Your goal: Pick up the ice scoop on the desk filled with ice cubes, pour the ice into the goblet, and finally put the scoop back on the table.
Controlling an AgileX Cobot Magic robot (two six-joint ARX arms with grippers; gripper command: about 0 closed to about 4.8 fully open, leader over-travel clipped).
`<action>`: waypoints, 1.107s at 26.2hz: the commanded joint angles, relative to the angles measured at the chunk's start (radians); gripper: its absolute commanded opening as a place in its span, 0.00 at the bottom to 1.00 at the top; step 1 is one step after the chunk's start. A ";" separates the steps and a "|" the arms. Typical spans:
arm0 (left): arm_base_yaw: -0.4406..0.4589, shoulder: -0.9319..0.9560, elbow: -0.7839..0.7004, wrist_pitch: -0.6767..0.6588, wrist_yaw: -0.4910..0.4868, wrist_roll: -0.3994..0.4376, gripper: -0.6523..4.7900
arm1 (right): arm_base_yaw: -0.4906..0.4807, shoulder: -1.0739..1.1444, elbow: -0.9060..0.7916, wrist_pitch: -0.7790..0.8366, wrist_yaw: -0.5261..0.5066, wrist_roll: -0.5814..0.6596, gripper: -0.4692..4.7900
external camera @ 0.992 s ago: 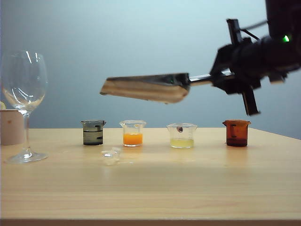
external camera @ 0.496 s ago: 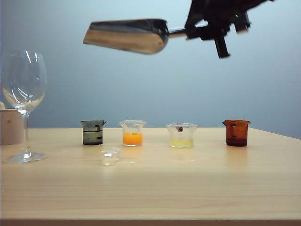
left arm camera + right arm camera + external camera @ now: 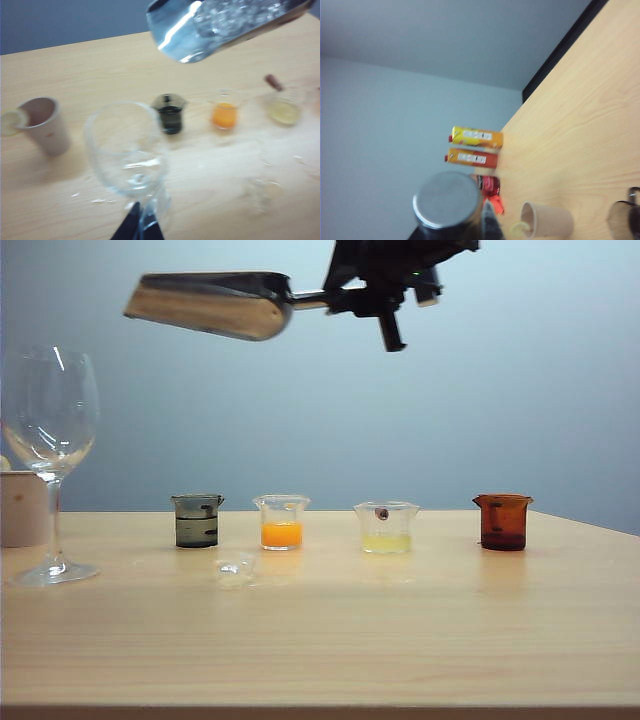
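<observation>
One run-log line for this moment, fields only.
phase: carrying | right gripper: shut on ice scoop handle, high up | ice cubes: in scoop | goblet: empty, upright | left gripper: shut, empty

I seem to be working a drinks-mixing bench: a pale wood-grain counter [image 3: 330, 640] before a bare grey-blue backdrop wall [image 3: 450, 420], with a row of small glass beakers of dark, orange, yellow and amber liquids [image 3: 282, 523].
</observation>
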State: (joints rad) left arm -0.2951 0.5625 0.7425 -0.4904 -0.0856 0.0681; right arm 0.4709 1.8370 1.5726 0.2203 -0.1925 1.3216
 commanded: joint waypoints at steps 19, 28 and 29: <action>0.247 0.032 0.006 0.039 0.281 0.097 0.11 | 0.081 0.209 0.326 -0.112 -0.037 -0.152 0.08; 0.247 0.032 0.006 0.043 0.281 0.097 0.11 | 0.080 0.208 0.326 -0.111 -0.058 -0.178 0.08; 0.248 0.032 0.006 0.043 0.281 0.097 0.11 | 0.080 0.208 0.326 -0.111 -0.057 -0.178 0.08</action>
State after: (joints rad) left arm -0.0475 0.5953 0.7425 -0.4602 0.1944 0.1612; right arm 0.5503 2.0563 1.8889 0.0708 -0.2447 1.1423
